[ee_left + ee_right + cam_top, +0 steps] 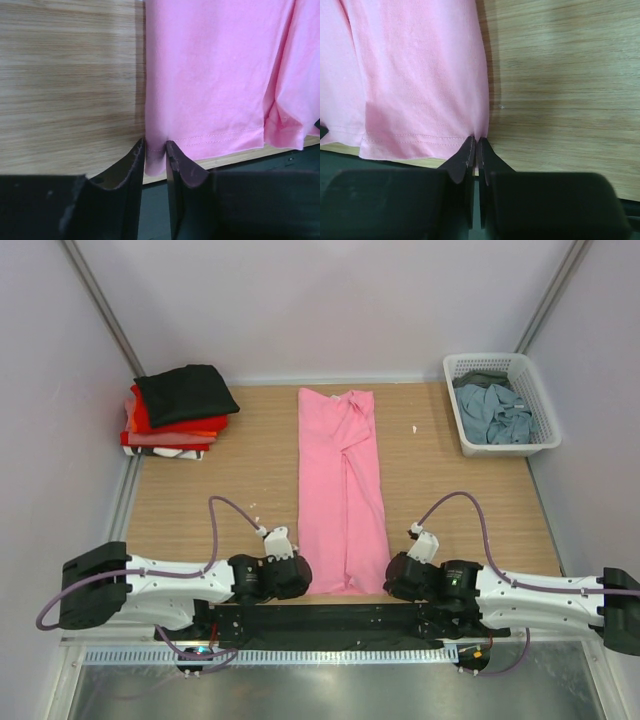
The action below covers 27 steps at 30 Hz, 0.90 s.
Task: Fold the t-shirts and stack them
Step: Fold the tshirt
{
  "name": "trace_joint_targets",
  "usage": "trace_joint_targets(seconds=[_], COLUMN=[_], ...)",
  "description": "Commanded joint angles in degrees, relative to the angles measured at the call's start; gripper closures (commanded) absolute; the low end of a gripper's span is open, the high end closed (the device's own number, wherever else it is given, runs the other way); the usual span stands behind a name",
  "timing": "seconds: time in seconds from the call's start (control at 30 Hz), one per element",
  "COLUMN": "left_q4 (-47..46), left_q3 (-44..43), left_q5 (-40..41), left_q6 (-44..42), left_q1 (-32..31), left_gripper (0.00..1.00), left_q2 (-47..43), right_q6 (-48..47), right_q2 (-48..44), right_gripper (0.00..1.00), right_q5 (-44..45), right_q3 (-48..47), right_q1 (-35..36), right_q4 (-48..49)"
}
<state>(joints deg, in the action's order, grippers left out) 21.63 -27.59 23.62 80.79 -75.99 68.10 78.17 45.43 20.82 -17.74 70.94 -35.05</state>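
A bright pink t-shirt (340, 490) lies folded into a long narrow strip down the middle of the wooden table, hem at the near edge. My left gripper (298, 576) is shut on the hem's left corner, with pink cloth (210, 75) bunched between the fingers in the left wrist view, where the gripper (155, 148) sits low. My right gripper (392, 578) is shut on the hem's right corner, and the right wrist view shows it (476, 142) pinching the pink cloth (420, 80). A stack of folded shirts (178, 412), black on top of red and orange, sits at the far left.
A white lattice basket (541, 400) at the far right holds a grey-blue shirt (497, 412) and a dark olive one (480, 379). A small white scrap (414, 428) lies on the table. Grey walls close in both sides and the back.
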Motion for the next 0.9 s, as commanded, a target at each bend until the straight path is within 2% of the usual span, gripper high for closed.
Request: trace_joint_targets(seconds=[0.0, 0.1, 0.13, 0.17, 0.3, 0.43, 0.53, 0.67, 0.8, 0.87], left_q4=[-2.1, -2.2, -2.2, -1.8, 4.6, 16.4, 18.4, 19.9, 19.0, 19.2], left_q3=[0.7, 0.4, 0.3, 0.1, -4.8, -10.9, -13.5, -15.4, -18.3, -20.0], left_q5=[-1.4, -2.0, -2.2, -2.6, -2.0, 0.2, 2.0, 1.7, 0.3, -0.3], left_q6=[0.5, 0.5, 0.2, 0.2, 0.2, 0.1, -2.0, -5.5, -10.6, -13.9], left_q1=[0.1, 0.0, 0.0, -0.1, -1.2, -1.2, -0.9, 3.8, 8.7, 11.3], left_gripper=[0.77, 0.89, 0.98, 1.00, 1.00, 0.99, 0.93, 0.92, 0.92, 0.92], left_q2=[1.3, 1.9, 1.7, 1.2, -0.5, -0.9, -1.7, -3.1, -3.7, -2.9], right_q6=[0.2, -0.1, -0.3, -0.3, -0.5, -3.0, -5.7, -9.3, -17.0, -22.2], right_q2=[0.9, 1.4, 1.5, 1.5, 1.2, 3.0, 5.5, 9.0, 12.7, 13.7], right_gripper=[0.93, 0.99, 0.98, 0.99, 0.99, 0.98, 0.99, 0.99, 0.99, 0.99], right_q5=[1.2, 1.1, 1.2, 1.8, 5.2, 7.8, 9.8, 14.0, 14.3, 13.5], right_q3=[0.8, 0.7, 0.4, -0.4, -4.8, -9.6, -12.9, -18.8, -23.1, -26.2], right_q1=[0.4, 0.4, 0.6, 0.7, 2.4, 3.1, 3.0, 2.1, -2.4, -6.8], right_q4=[0.9, 1.0, 0.9, -0.3, -5.6, -8.4, -8.0, -9.1, -6.9, -5.6])
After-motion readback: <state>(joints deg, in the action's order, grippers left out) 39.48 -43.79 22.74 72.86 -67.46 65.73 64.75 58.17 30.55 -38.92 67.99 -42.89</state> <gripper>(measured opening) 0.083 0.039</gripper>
